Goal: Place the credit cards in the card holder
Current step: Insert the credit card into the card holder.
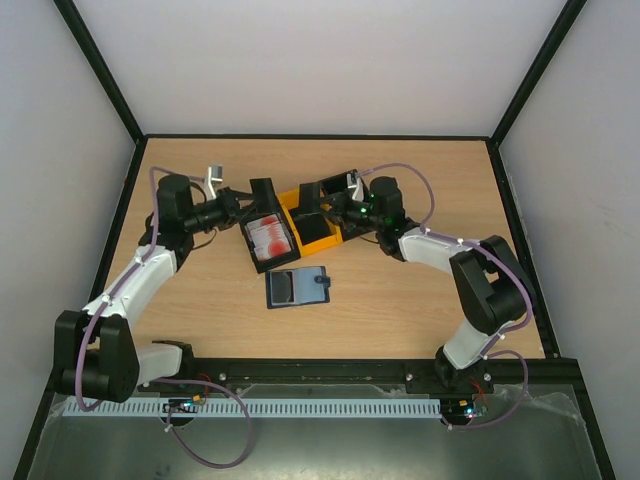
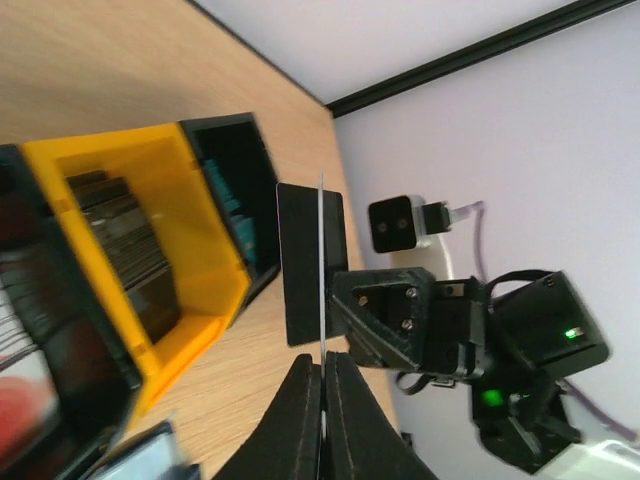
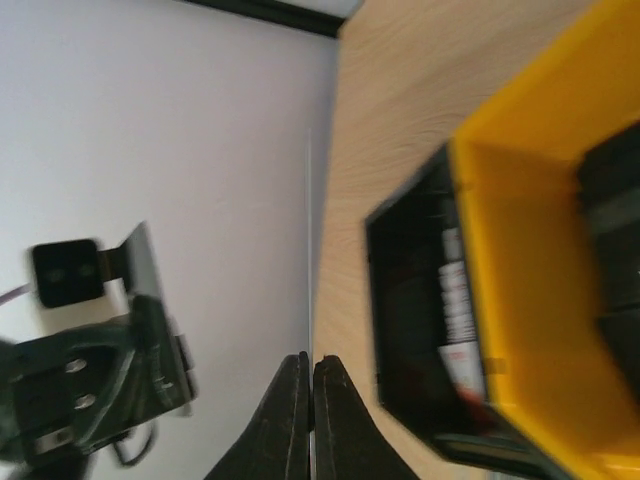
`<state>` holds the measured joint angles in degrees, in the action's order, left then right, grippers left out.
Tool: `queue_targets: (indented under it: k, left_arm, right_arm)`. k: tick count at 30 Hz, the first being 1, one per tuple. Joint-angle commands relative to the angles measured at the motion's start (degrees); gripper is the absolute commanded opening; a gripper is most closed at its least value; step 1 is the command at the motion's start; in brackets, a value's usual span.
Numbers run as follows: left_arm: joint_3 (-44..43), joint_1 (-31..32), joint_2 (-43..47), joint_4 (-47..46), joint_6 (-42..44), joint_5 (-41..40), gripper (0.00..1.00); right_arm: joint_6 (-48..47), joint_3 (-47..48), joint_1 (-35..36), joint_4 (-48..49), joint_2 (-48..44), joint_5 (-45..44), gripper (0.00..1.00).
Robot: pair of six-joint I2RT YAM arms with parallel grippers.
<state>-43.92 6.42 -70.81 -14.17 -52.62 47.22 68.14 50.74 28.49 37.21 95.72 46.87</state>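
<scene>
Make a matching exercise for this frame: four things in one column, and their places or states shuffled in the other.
1 card holder
2 white-and-red cards
3 stack of black cards
4 left gripper

A in the yellow bin
B shut on a thin card
C in the left black bin
D flat on the table, on the near side of the bins

Pairs: 1-D, 2-C, 3-A, 4-B

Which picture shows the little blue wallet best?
The top view: the card holder is whole and unblocked there. The left wrist view catches only a blurry corner; the right wrist view shows none of it.
</scene>
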Motion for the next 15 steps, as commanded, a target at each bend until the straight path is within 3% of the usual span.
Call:
queue_targets:
  k: [1,5,15]
  left_arm:
    - [-0.2,0.5,1.5,12.0,11.9,-5.3,0.02]
    - [-0.3,4.0,2.2,19.3,18.4,-9.7,0.02]
    - [-0.2,10.7,4.0,25.7,23.3,-15.6,0.02]
  right_arm:
    - [-13.4,1.6,1.4,-18.6,-1.3,-10.0,0.02]
    - [-18.7,3.0,4.0,-27.1,0.0,-19.8,0.02]
    - [-18.6,5.7,8.0,-31.0,2.9,-31.5,0.02]
